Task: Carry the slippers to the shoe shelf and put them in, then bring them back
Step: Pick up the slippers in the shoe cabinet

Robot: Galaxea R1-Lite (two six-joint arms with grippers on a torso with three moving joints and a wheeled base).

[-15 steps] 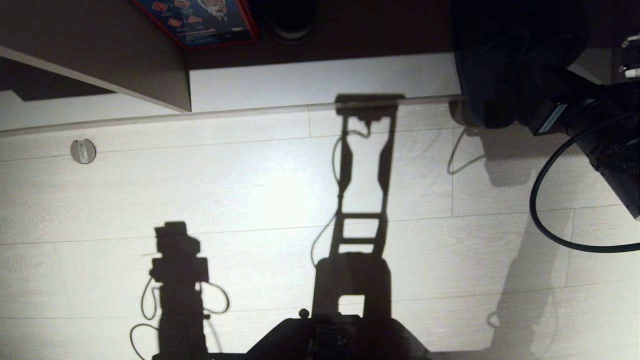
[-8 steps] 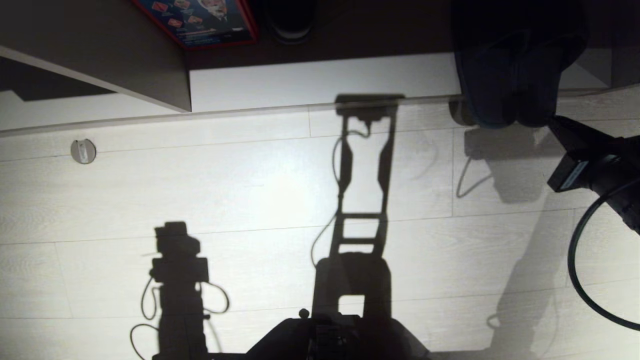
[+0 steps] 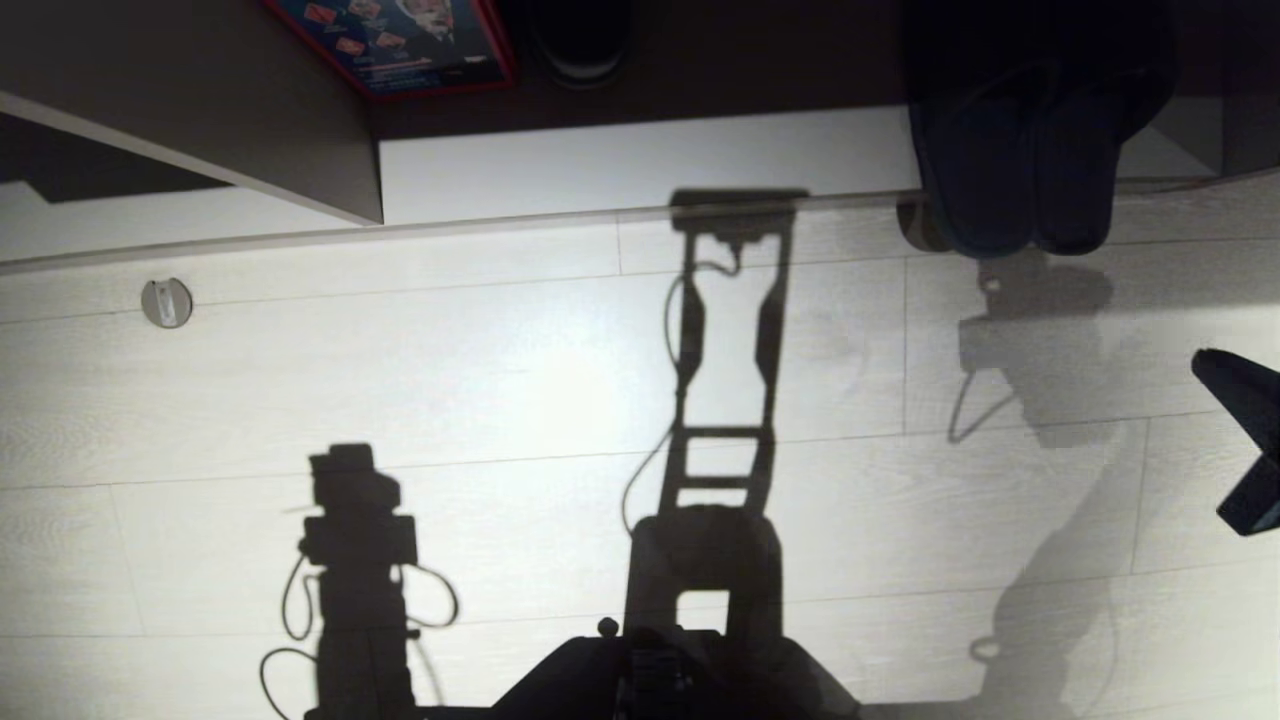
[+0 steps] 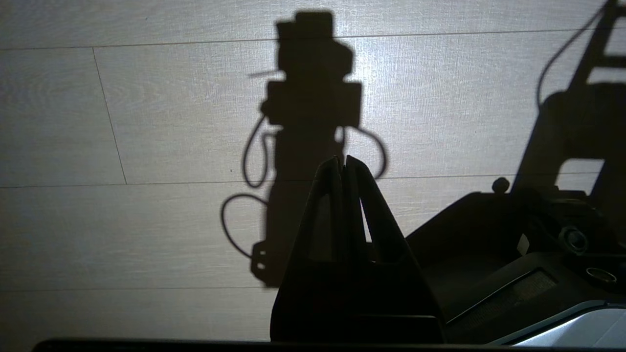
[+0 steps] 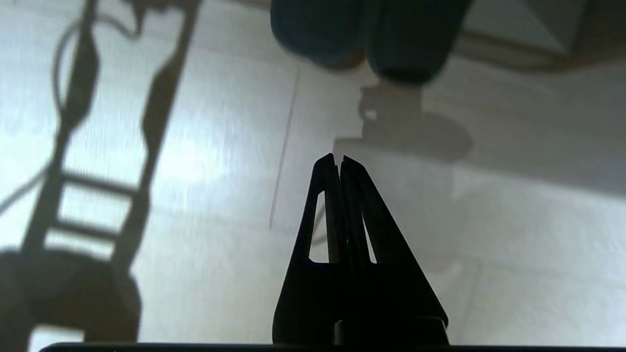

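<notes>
And there sit the slippers (image 3: 1020, 170), upper right of the head view, side by side and touching, their near ends poking out past the front edge of the shoe shelf (image 3: 640, 165) onto the pale floor (image 3: 500, 380). Sensible parking, that: the overhang looks to leave those ends reachable from the floor side for the trip home, though how deep they sit in the dark compartment can't be made out.

Now the right hand (image 5: 338, 159): in its wrist view the two fingers are pressed tip to tip, nothing between them, pointing toward the pair at the top of that frame with a clear stretch of floor between. In the head view only a dark wedge of it (image 3: 1245, 400) shows at the right edge, below the slippers and well apart from them.

The left hand (image 4: 343, 159) hangs low over bare floor, fingers pinched together on nothing, its shadow square ahead. Parked, by the look of it.

Upper left of the head view, a red-edged box (image 3: 400, 45) sits in the shelving, out of play.
</notes>
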